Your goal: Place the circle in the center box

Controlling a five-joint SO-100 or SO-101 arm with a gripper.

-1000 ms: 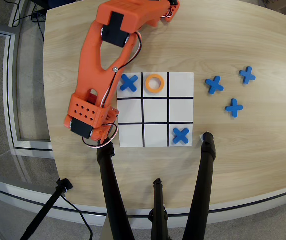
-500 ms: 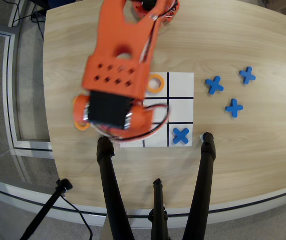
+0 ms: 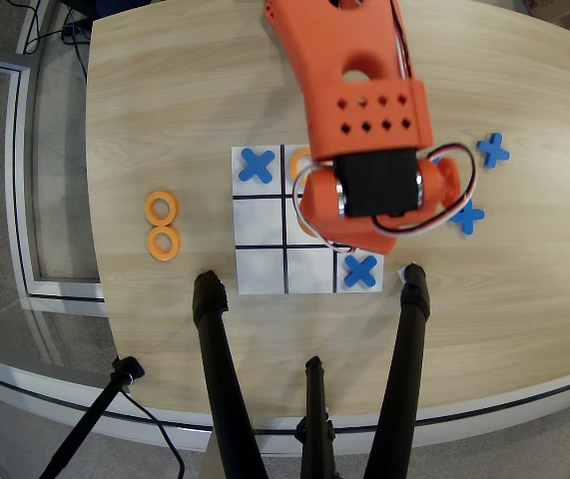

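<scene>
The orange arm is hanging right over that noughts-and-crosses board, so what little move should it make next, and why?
Probably stay shut and carry on over the board. An orange ring peeks out beneath the arm over the center box, but the hand is still well above the table. The hand is hidden, so whether it grips the ring cannot be told.

Table (image 3: 524,289): pale wood, fine straight grain. Board (image 3: 261,267): white, ruled in black into 9 cells.

Arm (image 3: 349,75): bright orange shell with 2 rows of small dark holes; black motor block (image 3: 379,185) with silver ends below it; red, white and black wires (image 3: 454,200) looping at its right.

Crosses: 4, all blue, 2 on the board (image 3: 256,166) (image 3: 361,269), 2 on bare wood (image 3: 493,151) (image 3: 469,217).

Rings: orange, 2 one above the other at left (image 3: 161,208) (image 3: 164,242); 2 more orange slivers show by the arm's edge (image 3: 297,160) (image 3: 307,226) (mostly hidden, so unsure).

Tripod legs (image 3: 220,369): black. Floor (image 3: 5,200): grey, with pale lines.
</scene>
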